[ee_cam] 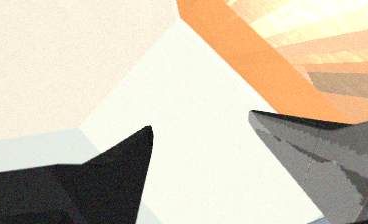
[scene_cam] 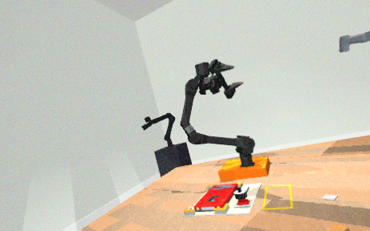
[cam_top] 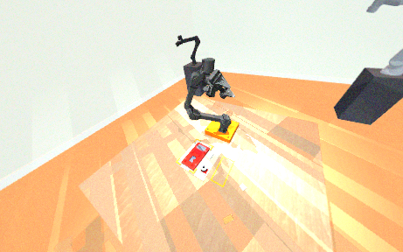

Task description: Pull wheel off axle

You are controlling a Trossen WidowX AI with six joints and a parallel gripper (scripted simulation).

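Observation:
The wheel (cam_top: 205,167) (scene_cam: 241,194) looks like a small dark round part above a small red base (scene_cam: 242,203) on the white board (scene_cam: 257,197). The axle cannot be made out clearly; whether the wheel is seated fully on it is too small to tell. The marked area is a yellow outline (cam_top: 228,174) (scene_cam: 278,208) on the table beside the board, with nothing inside it. My gripper (scene_cam: 237,75) (ee_cam: 200,123) is open and empty, raised high above the table and far from the wheel. In the wrist view only walls and floor show between and beyond the fingers.
A large red block (cam_top: 195,157) (scene_cam: 216,197) with yellow corner pieces lies on the same board, next to the wheel. The arm's orange base (cam_top: 227,135) (scene_cam: 244,172) stands behind the board. A small white piece (cam_top: 243,187) (scene_cam: 330,197) and an orange piece (cam_top: 228,219) lie beyond the outline.

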